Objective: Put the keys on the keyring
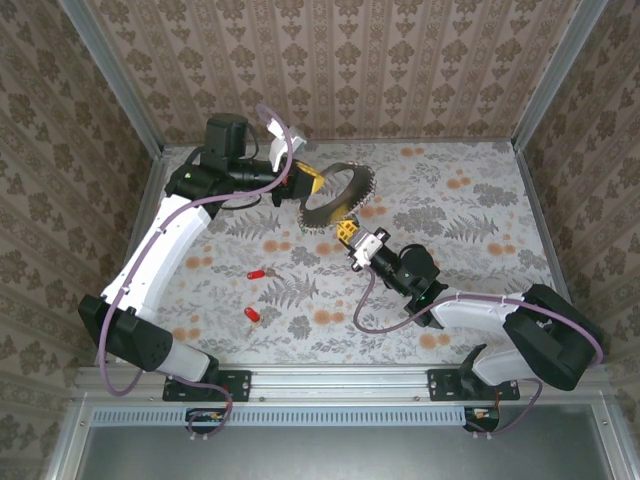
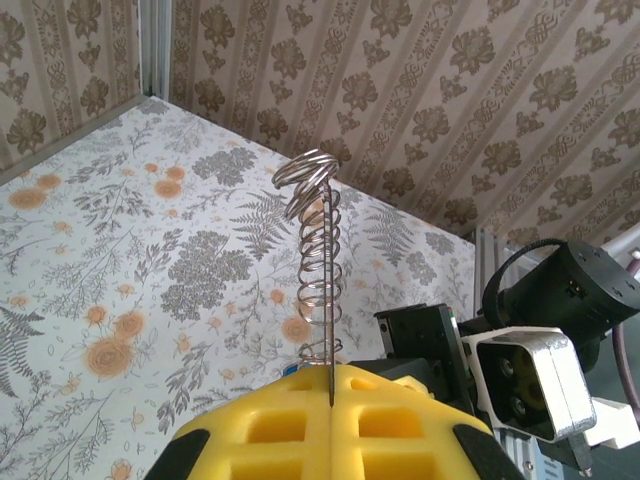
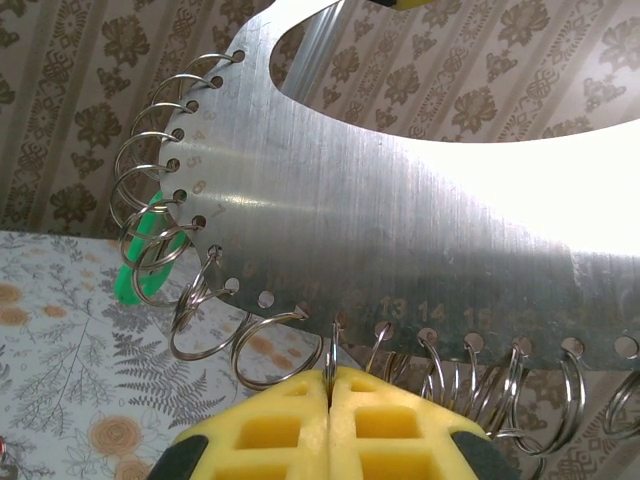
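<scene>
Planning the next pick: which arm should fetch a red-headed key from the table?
Probably right: the left gripper is clamped on the curved metal ring plate, holding it up; the right gripper pinches only a wire ring.

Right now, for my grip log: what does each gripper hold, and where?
The left gripper pinches the metal plate by its edge; right gripper pinches one wire ring hanging from the plate's rim.
</scene>
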Tool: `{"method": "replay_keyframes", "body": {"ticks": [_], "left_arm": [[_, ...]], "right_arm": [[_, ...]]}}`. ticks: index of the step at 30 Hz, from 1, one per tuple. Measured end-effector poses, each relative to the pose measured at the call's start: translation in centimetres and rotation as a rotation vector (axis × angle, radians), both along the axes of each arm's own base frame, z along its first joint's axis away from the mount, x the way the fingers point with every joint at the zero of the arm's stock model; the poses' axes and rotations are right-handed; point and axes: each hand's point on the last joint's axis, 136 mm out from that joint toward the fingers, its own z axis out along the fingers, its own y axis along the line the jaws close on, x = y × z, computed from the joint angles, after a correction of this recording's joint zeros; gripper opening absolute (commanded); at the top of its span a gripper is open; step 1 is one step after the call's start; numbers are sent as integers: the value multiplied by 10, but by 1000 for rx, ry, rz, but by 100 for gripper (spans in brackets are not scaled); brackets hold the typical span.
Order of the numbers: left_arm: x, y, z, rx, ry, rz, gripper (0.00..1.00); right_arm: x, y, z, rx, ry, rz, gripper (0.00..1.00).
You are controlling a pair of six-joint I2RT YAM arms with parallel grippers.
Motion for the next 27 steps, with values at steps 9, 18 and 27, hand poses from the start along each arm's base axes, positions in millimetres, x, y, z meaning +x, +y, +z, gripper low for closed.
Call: {"method": "replay_keyframes", "body": {"ticks": [9,18,27], "left_arm": [[21,0,-18,-17,89,101,0],[38,7,-35,-54,213,189,0],[50,9,-54,-96,322,257,18]], "right_arm": [[3,-5,-7,31,82,-14,0],[1,-16,-2,69,152,0,0],[8,-19,-5,62,268,37,0]]}}
